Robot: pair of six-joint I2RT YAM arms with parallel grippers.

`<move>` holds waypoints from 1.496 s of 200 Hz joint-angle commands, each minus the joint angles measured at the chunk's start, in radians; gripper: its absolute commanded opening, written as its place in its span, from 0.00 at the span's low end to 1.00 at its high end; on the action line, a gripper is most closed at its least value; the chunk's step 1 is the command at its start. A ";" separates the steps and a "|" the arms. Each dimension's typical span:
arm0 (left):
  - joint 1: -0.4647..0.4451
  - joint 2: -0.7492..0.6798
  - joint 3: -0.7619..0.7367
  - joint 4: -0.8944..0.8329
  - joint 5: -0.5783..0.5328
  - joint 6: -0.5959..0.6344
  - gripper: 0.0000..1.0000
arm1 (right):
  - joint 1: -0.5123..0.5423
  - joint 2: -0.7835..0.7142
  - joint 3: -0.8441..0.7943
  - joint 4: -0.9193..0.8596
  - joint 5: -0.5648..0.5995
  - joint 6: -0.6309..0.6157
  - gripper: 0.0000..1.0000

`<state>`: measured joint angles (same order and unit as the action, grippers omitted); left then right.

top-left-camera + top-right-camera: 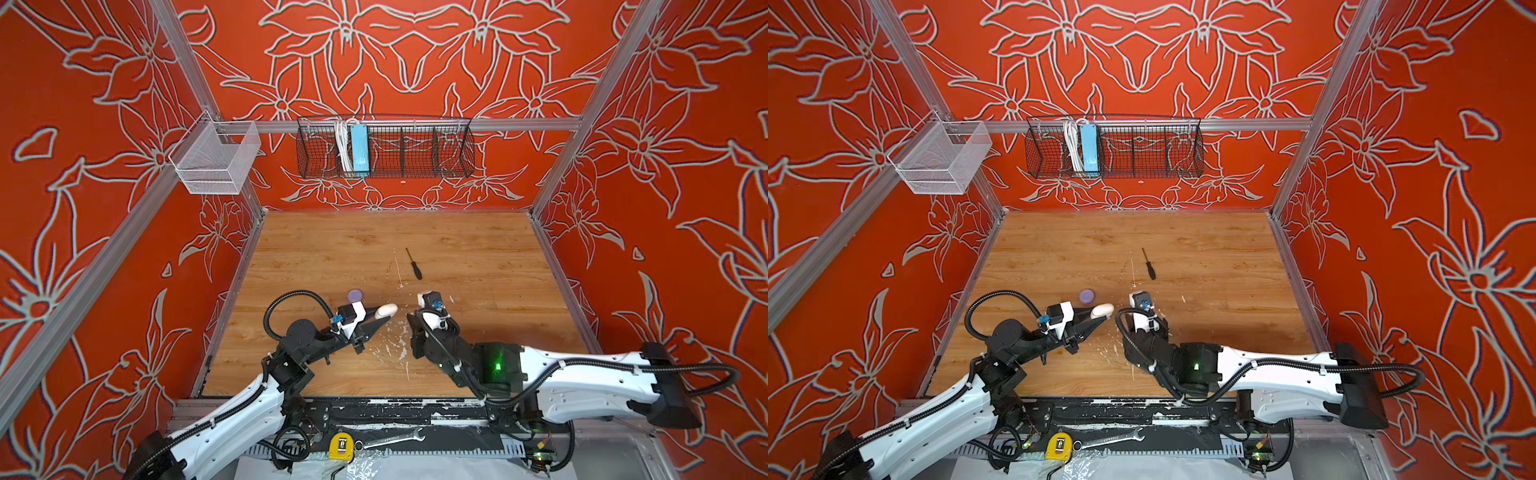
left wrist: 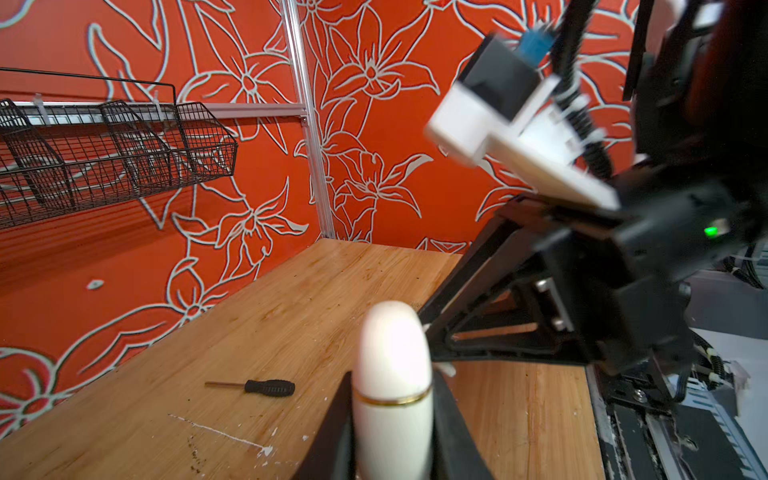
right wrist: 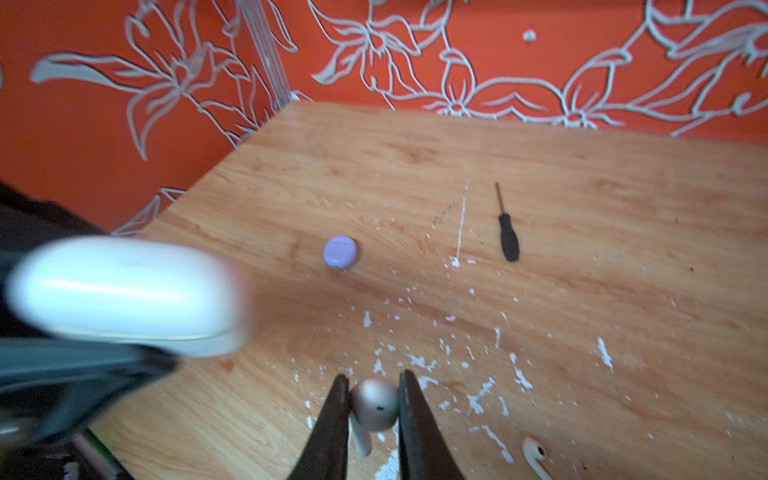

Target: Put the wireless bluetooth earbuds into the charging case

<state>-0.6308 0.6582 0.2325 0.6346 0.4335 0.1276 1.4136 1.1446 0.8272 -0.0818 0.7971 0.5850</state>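
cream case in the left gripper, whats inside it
The cream-white oval charging case is closed: only its shell and gold seam ring show, so its inside is hidden.

The table (image 3: 582, 249) is smooth wood-grain board with a slight sheen, crusted with dried white flecks (image 3: 604, 353). The cream case (image 2: 392, 374) is glossy plastic with a shiny gold band; the earbud (image 3: 374, 403) is pearly, glossy plastic, the lavender case (image 3: 340, 252) duller. The screwdriver (image 2: 270, 387) has a ribbed matt black handle and metal shaft; the basket (image 2: 124, 158) is black wire.
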 commanded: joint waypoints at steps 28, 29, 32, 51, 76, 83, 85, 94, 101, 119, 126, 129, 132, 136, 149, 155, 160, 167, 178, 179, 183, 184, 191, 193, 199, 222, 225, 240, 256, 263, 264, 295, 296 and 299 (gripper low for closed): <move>-0.009 -0.011 -0.016 0.080 -0.016 -0.013 0.00 | 0.118 0.079 0.085 0.339 0.164 -0.191 0.20; -0.009 -0.011 -0.017 0.081 -0.017 -0.013 0.00 | 0.120 0.080 0.085 0.345 0.165 -0.195 0.20; -0.009 -0.012 -0.019 0.084 -0.020 -0.017 0.00 | 0.125 0.083 0.087 0.360 0.165 -0.204 0.20; -0.009 -0.021 -0.032 0.110 -0.023 -0.039 0.00 | 0.158 0.099 0.094 0.432 0.157 -0.247 0.20; -0.009 -0.033 -0.032 0.123 -0.014 -0.062 0.00 | 0.164 0.122 0.105 0.497 0.149 -0.293 0.20; -0.009 -0.037 -0.032 0.122 -0.010 -0.063 0.00 | 0.165 0.127 0.105 0.521 0.153 -0.313 0.20; -0.009 -0.038 -0.032 0.122 -0.010 -0.063 0.00 | 0.164 0.127 0.105 0.527 0.154 -0.318 0.20; -0.009 -0.041 -0.032 0.122 -0.005 -0.066 0.00 | 0.162 0.131 0.105 0.552 0.163 -0.335 0.20; -0.010 -0.044 -0.030 0.121 -0.004 -0.068 0.00 | 0.158 0.134 0.104 0.565 0.167 -0.344 0.20; -0.009 -0.051 -0.019 0.095 -0.009 -0.072 0.00 | 0.147 0.136 0.105 0.553 0.160 -0.340 0.20; -0.009 -0.056 -0.013 0.080 -0.008 -0.072 0.00 | 0.141 0.134 0.103 0.539 0.161 -0.331 0.20; -0.008 -0.058 -0.012 0.074 -0.009 -0.072 0.00 | 0.137 0.132 0.101 0.531 0.162 -0.324 0.20; -0.009 -0.060 -0.010 0.070 -0.010 -0.072 0.00 | 0.134 0.129 0.098 0.523 0.160 -0.316 0.20; -0.010 -0.061 -0.009 0.065 -0.009 -0.074 0.00 | 0.128 0.124 0.093 0.513 0.157 -0.305 0.20; -0.010 -0.065 -0.008 0.069 -0.009 -0.081 0.00 | 0.104 0.101 0.066 0.486 0.124 -0.273 0.20; -0.009 -0.064 -0.007 0.072 -0.008 -0.087 0.00 | 0.094 0.087 0.053 0.473 0.113 -0.257 0.20; -0.009 -0.064 -0.008 0.071 -0.007 -0.090 0.00 | 0.087 0.076 0.041 0.461 0.106 -0.245 0.20; -0.009 -0.063 -0.006 0.072 -0.007 -0.092 0.00 | 0.077 0.056 0.022 0.451 0.096 -0.237 0.20; -0.010 -0.062 -0.005 0.069 -0.009 -0.091 0.00 | 0.064 0.027 0.001 0.424 0.078 -0.223 0.20; -0.009 -0.062 -0.005 0.068 -0.009 -0.092 0.00 | 0.063 0.026 0.001 0.421 0.076 -0.221 0.20; -0.009 -0.062 -0.005 0.066 -0.012 -0.091 0.00 | 0.059 0.015 -0.003 0.399 0.072 -0.215 0.20; -0.009 -0.062 -0.005 0.065 -0.013 -0.091 0.00 | 0.057 0.012 -0.005 0.393 0.071 -0.213 0.20; -0.010 -0.063 -0.004 0.059 -0.021 -0.091 0.00 | 0.050 -0.003 -0.010 0.350 0.067 -0.197 0.20; -0.010 -0.062 -0.003 0.056 -0.027 -0.091 0.00 | 0.047 -0.006 -0.012 0.336 0.065 -0.192 0.20; -0.009 -0.063 0.000 0.045 -0.042 -0.091 0.00 | 0.038 -0.016 -0.014 0.286 0.062 -0.172 0.20; -0.009 -0.070 0.010 -0.007 -0.114 -0.089 0.00 | -0.011 -0.021 -0.036 0.038 0.040 -0.005 0.21; -0.009 -0.071 0.010 -0.011 -0.121 -0.089 0.00 | -0.017 -0.019 -0.043 0.015 0.031 0.019 0.21; -0.009 -0.071 0.004 -0.009 -0.143 -0.088 0.00 | -0.041 -0.003 -0.087 -0.073 0.001 0.140 0.21; -0.009 -0.072 -0.003 0.002 -0.150 -0.086 0.00 | -0.055 0.028 -0.142 -0.107 -0.044 0.245 0.21; -0.010 -0.075 -0.004 0.004 -0.149 -0.086 0.00 | -0.060 0.047 -0.153 -0.117 -0.073 0.276 0.21; -0.009 -0.075 -0.005 0.004 -0.149 -0.086 0.00 | -0.060 0.050 -0.154 -0.120 -0.077 0.281 0.21; -0.009 -0.086 -0.011 0.006 -0.153 -0.085 0.00 | -0.062 0.147 -0.173 -0.111 -0.203 0.362 0.21; -0.009 -0.087 -0.011 0.005 -0.153 -0.086 0.00 | -0.063 0.149 -0.173 -0.110 -0.207 0.364 0.21; -0.009 -0.087 -0.011 0.005 -0.155 -0.086 0.00 | -0.062 0.159 -0.173 -0.107 -0.216 0.368 0.21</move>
<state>-0.6353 0.5869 0.2115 0.6209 0.2955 0.0437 1.3537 1.2591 0.6579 -0.1501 0.6956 0.8104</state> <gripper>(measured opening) 0.244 0.209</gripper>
